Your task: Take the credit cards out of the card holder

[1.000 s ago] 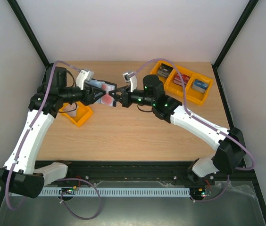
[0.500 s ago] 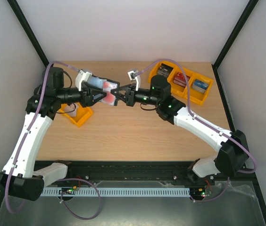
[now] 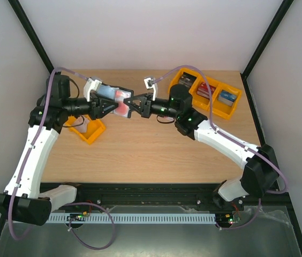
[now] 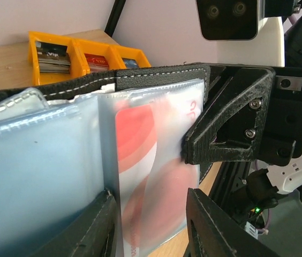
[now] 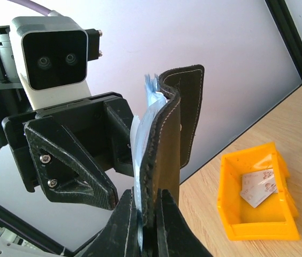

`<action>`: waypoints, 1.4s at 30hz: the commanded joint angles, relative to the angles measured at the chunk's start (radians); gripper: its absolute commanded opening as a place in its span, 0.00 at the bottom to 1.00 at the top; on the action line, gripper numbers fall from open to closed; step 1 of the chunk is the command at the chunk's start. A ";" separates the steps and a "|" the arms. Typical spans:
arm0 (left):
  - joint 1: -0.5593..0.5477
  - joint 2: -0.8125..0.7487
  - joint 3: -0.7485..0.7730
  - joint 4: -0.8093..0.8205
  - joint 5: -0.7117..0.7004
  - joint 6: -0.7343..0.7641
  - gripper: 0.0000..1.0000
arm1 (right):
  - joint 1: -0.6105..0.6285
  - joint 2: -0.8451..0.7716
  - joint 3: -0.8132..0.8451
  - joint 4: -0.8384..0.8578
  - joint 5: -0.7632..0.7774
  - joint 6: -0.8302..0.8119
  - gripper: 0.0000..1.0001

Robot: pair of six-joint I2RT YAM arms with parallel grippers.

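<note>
Grip point has not shifted since a second ago; only the right arm holds the card holder (image 3: 110,94) aloft. Left gripper (image 3: 104,108) is part open at the glossy clear pockets (image 4: 44,176); right gripper (image 3: 131,104) stays pinched on the stitched black cover (image 5: 167,155). Red-blotched credit card (image 4: 140,155) remains sleeved: extraction not started

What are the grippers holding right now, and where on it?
Only the right gripper holds the card holder in the air: the right gripper pinches its black cover edge, while the left gripper is part open at its clear pockets.
</note>
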 commanded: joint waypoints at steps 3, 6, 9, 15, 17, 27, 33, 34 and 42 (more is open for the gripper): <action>-0.056 0.012 0.088 -0.108 0.313 0.094 0.35 | 0.046 0.060 0.088 0.057 0.017 -0.067 0.02; -0.063 0.014 0.129 -0.170 0.343 0.156 0.34 | 0.040 0.085 0.108 0.010 0.037 -0.073 0.02; -0.066 0.019 0.133 -0.168 0.342 0.155 0.28 | 0.040 0.108 0.141 -0.046 0.039 -0.092 0.02; -0.068 0.028 0.140 -0.167 0.328 0.168 0.17 | 0.040 0.114 0.126 -0.028 0.006 -0.108 0.02; -0.068 0.034 0.158 -0.167 0.330 0.169 0.17 | 0.040 0.132 0.132 -0.033 -0.014 -0.117 0.02; -0.022 0.060 0.214 0.023 0.356 -0.026 0.35 | 0.049 0.187 0.156 -0.016 -0.062 -0.109 0.02; -0.020 0.059 0.187 0.104 0.288 -0.120 0.06 | 0.058 0.210 0.172 0.012 -0.074 -0.089 0.02; -0.021 0.056 0.182 0.106 0.288 -0.124 0.03 | 0.057 0.211 0.174 0.016 -0.077 -0.085 0.02; 0.039 -0.004 0.162 -0.051 0.149 -0.007 0.02 | -0.012 0.143 0.107 0.152 -0.143 0.039 0.02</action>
